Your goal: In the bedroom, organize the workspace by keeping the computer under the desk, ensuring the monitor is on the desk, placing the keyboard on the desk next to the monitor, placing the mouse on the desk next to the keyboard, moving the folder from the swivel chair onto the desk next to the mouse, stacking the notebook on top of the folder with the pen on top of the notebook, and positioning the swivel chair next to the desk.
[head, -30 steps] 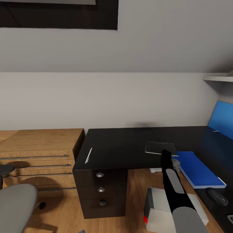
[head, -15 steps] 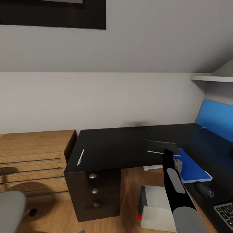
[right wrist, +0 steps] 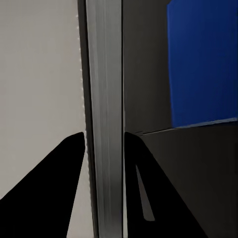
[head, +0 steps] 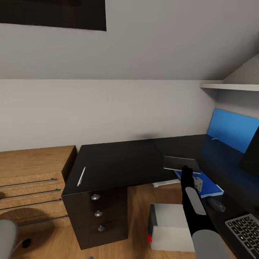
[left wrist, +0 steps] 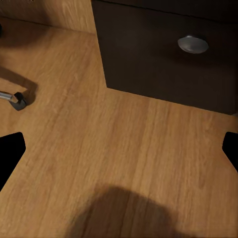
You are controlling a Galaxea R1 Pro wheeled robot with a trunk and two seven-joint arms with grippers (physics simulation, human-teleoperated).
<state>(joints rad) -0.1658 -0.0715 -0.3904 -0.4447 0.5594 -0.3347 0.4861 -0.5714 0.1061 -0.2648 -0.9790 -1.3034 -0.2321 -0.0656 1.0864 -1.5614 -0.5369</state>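
right gripper (head: 186, 169): jaws clamped on notebook (head: 180, 164) edge | notebook: above folder (head: 201, 181) near desk (head: 230, 180) edge | left gripper (left wrist: 119, 148): jaws spread wide, empty

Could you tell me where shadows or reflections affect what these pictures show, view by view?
Head view: the glossy desk mirrors its blue panel, and the notebook in the right gripper shows a pale sheen. Left wrist view: a soft dark shadow falls on the wood floor. Right wrist view: the notebook's edge looks smeared so close up.
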